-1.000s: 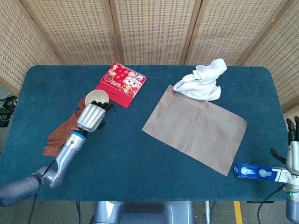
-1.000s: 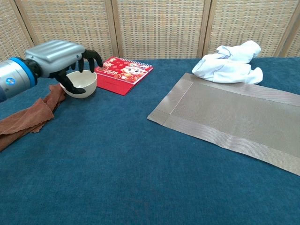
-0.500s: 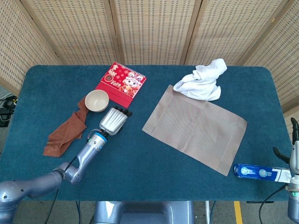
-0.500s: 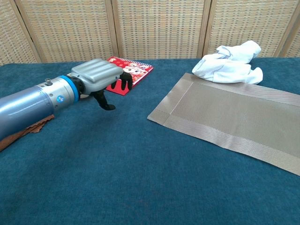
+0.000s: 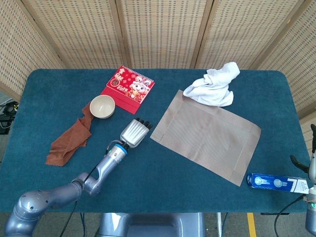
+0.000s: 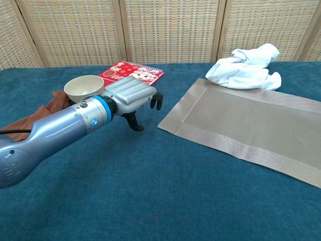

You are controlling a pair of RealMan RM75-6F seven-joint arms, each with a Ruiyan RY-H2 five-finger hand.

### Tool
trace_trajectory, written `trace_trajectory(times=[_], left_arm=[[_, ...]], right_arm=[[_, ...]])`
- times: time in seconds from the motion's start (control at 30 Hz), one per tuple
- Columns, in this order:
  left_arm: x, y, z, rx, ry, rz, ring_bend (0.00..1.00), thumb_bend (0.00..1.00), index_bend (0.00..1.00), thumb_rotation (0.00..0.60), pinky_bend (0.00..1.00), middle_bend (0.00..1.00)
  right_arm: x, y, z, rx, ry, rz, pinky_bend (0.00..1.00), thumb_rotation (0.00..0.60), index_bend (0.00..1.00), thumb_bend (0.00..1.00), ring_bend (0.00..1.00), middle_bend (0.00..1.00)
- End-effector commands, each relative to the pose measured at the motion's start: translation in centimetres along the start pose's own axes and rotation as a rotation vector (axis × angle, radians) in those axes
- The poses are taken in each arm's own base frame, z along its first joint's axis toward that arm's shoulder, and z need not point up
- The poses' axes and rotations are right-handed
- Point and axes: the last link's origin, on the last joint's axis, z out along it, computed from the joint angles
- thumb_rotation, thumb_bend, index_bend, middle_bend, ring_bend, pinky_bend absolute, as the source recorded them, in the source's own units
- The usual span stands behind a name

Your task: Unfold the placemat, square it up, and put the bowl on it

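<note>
My left hand (image 5: 134,132) empty, fingers loosely curled, just left of placemat's (image 5: 207,135) near-left corner; mat skewed to table (image 5: 148,173) edges. Bowl (image 5: 102,106) behind-left.

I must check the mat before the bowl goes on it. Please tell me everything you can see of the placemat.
The placemat is a grey-brown rectangle that looks like woven fabric, with a wider band of the same colour around its edge. It lies fully unfolded and flat on the blue table, turned at an angle to the table's edges. A crumpled white cloth rests over its far corner. Nothing else is on it. The left hand is just beside its near left corner, and I cannot tell whether it touches.
</note>
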Motion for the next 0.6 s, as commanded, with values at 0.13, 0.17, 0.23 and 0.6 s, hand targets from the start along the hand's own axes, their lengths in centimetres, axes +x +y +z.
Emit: trace_trajectory(times=[0.13,0.17,0.23,0.6], left_arm=[[0.0,1.6,1.2,-0.003,0.022,0.008,0.4,0.2,0.35,0.6,0.39,0.34],[-0.1,1.8,1.3,-0.004,0.022,0.011,0.4,0.19,0.35,0.6,0.39,0.34],[-0.2,2.2,1.6,-0.002,0.024,0.015,0.4,0.19,0.36,0.6,0.39,0.34],[-0.5,3.0,2.6,0.016,0.033,0.027,0.4,0.2,0.37,0.6,0.39,0.35]], right_arm=[[0.1,0.2,0.1,-0.006,0.001,0.01,0.0,0.6,0.01,0.29,0.0,0.0],[0.1,0.2,0.1,-0.008,0.001,0.011,0.0,0.6,0.01,0.29,0.0,0.0],[0.2,0.3,0.1,-0.012,0.003,0.015,0.0,0.6,0.01,0.29,0.0,0.0],[0.2,0.7,0.3,-0.024,0.003,0.03,0.0,0.6,0.01,0.29,0.0,0.0]])
